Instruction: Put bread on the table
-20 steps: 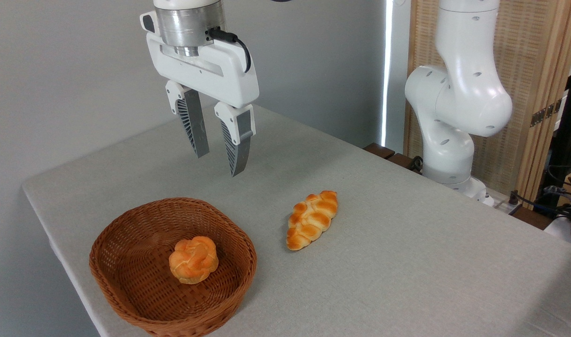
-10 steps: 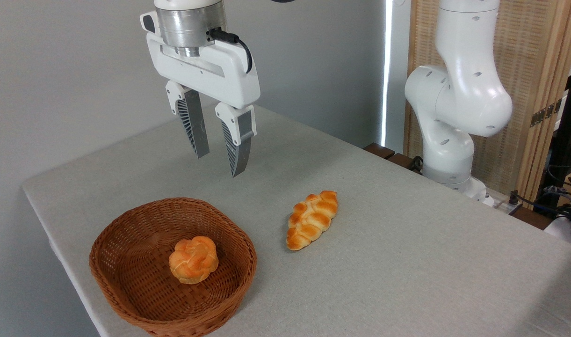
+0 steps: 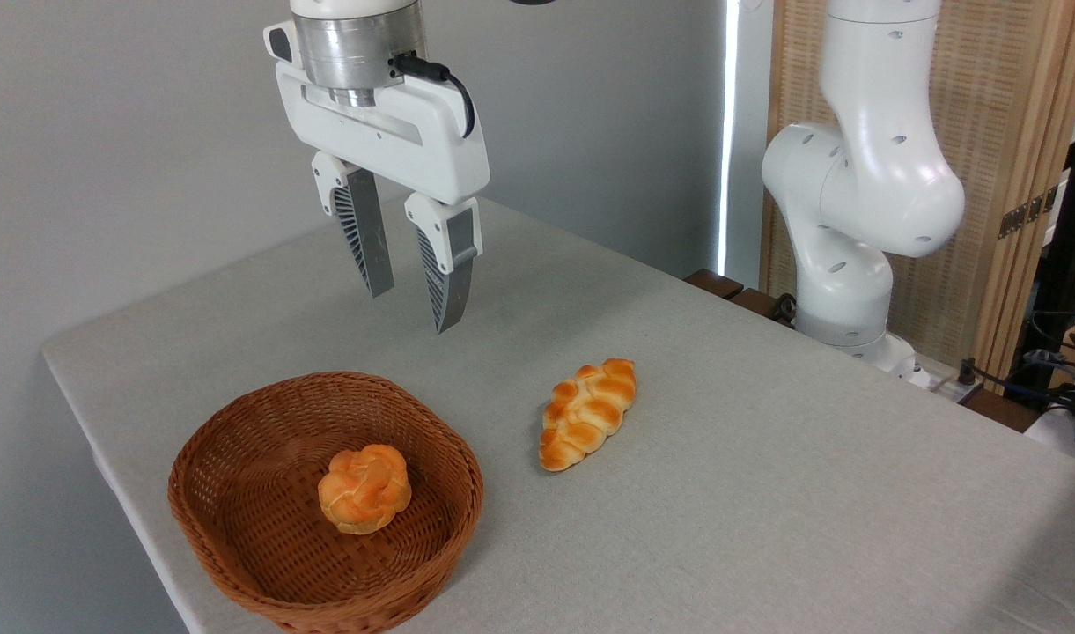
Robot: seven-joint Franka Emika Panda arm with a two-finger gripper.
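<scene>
While nothing is yet grasped, the scene stands as follows:

Gripper: the gripper (image 3: 409,308) hangs well above the table (image 3: 722,458), its two ribbed fingers (image 3: 365,238) fully parted and empty — nothing is held between them.

Bread: the round knotted bun (image 3: 364,489) lies on the floor of the wicker basket (image 3: 238,537), roughly at its middle, apart from the walls.

Other loaf: a longer braided loaf (image 3: 587,413) already rests on the cloth to the right of the basket — not the piece to fetch.

Step in hand: by my judgement, the approach; the fingers sit above and behind the basket, not yet over the bun.

How to do it well: bring the fingers over the bun's centre before descending, and keep the opening at its full width. Come straight down inside the rim, so neither finger catches the weave. Close gently — the bun looks soft.

Placement: bare cloth in front of the braided loaf appears free.
</scene>
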